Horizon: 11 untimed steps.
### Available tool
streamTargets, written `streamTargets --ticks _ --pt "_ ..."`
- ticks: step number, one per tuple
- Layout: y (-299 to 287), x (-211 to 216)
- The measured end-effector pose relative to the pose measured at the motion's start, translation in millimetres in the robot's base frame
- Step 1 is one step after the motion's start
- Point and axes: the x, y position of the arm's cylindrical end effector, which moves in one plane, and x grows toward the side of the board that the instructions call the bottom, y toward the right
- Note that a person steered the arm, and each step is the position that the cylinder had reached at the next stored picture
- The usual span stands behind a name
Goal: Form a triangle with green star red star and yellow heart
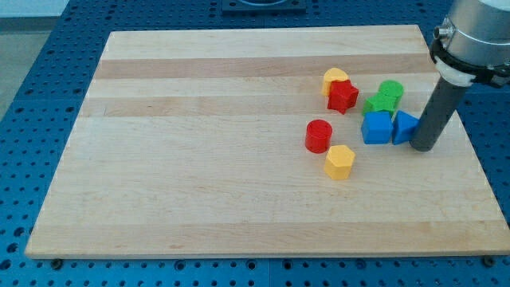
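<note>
While my tip (423,147) touches a blue block (405,126), red star (343,96) and yellow heart (335,79) touch, green star (381,103) near: triangle unformed.

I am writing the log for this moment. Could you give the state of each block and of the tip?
my tip: down, touching right blue block
left blue block: beside it
green star: behind blues
red star: touching yellow heart
red cylinder: upright, apart
yellow hexagon: near it
</note>
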Motion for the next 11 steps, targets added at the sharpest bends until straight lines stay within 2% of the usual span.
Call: streamTargets --ticks 1,3,5,6,11 --pt "0 0" --pt "39 -40" --pt "39 -48" --pt "9 -68" --pt "-83 -72"
